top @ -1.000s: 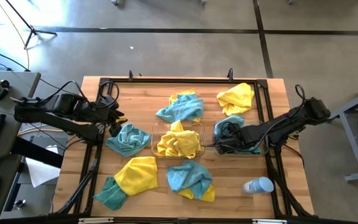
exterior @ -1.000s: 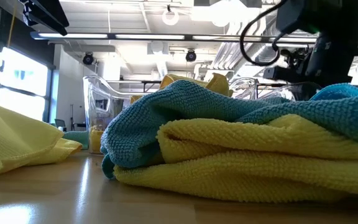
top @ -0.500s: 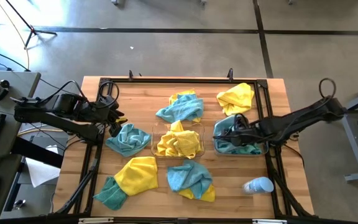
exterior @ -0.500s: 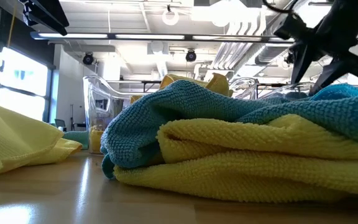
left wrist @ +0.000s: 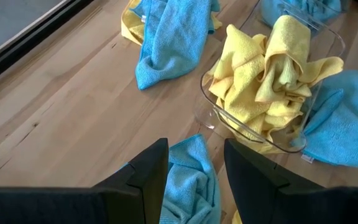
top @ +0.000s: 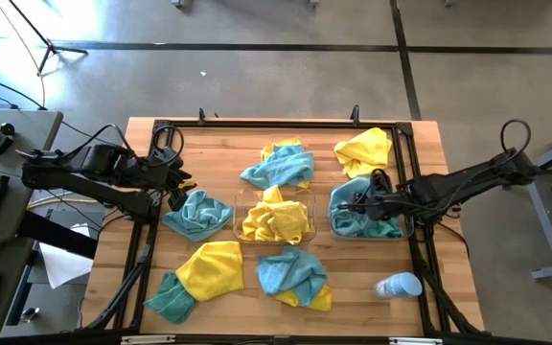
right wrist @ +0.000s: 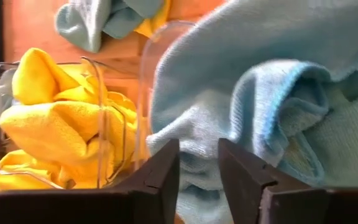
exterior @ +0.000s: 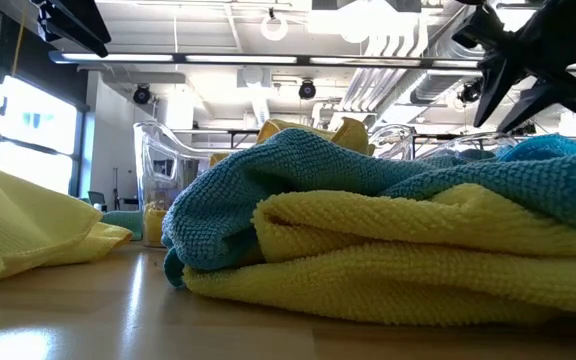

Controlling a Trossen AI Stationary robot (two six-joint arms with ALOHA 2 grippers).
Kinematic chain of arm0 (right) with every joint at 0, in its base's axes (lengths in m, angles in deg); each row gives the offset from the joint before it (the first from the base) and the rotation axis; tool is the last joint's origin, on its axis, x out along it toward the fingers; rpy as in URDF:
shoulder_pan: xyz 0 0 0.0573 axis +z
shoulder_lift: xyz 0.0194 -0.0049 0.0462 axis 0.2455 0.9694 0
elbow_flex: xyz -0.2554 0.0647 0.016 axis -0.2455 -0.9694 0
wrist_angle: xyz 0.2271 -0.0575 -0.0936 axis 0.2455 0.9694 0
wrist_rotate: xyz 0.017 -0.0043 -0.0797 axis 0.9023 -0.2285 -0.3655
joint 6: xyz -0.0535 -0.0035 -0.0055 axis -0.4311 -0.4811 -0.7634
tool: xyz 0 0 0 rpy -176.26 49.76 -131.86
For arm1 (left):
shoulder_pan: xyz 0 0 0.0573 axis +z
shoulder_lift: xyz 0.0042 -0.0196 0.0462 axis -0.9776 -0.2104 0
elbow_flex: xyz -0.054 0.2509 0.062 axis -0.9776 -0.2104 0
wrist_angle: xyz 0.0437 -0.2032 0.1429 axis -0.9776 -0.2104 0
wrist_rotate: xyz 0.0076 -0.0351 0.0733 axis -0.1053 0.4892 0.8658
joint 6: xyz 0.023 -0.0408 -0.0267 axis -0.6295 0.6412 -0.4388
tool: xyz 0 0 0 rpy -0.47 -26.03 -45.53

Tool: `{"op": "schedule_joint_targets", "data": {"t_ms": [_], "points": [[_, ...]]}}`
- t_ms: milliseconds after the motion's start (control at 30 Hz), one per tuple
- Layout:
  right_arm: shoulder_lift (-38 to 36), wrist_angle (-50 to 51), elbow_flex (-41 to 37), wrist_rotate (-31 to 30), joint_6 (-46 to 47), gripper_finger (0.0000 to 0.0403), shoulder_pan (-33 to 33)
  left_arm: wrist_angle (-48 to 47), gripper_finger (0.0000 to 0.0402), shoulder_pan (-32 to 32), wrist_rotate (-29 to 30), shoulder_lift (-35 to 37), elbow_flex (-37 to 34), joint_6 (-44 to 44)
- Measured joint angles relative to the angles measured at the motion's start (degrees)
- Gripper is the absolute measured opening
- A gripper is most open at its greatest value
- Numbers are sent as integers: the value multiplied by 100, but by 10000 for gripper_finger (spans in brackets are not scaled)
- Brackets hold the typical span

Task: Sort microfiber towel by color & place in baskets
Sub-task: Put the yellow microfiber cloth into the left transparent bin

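High view shows soft, light towels strewn over the bench [top: 209, 134]; a raised fold pinches easiest. Yellow ones fill the middle basket [top: 237, 213], teal ones the right basket [top: 408, 228]. Right gripper [top: 356, 204] hovers there, fingers parted, empty. Left gripper [top: 178, 185] waits open near a teal towel [top: 197, 215]. A bottle [top: 398, 286] lies nearby.

high: overhead | low: tabletop level | wrists: close, share yellow-filled basket [left wrist: 328, 46]

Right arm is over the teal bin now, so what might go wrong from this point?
The right gripper sits low over the teal-blue towels in the clear plastic right bin; lifting away might snag one and drag it out. The clear plastic middle bin of yellow towels is heaped, so another may spill.
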Motion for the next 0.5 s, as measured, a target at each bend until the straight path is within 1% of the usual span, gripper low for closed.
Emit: {"op": "schedule_joint_targets", "data": {"t_ms": [100,200,233,267,367,500], "points": [[0,-140,0,-123,-243,66,0,-1,145,0,0,0,0,-12],[0,-408,0,-251,-612,18,0,-1,145,0,0,0,0,-15],[0,-556,1,-316,-777,9,0,-1,145,1,2,-1,0,-10],[2,-692,17,-382,-934,6,0,1,145,0,3,0,0,7],[130,-665,320,-542,-1159,8,0,1,145,0,3,-2,0,13],[571,-94,1133,-702,-1637,3,0,6,145,-77,-81,-2,0,128]]}}
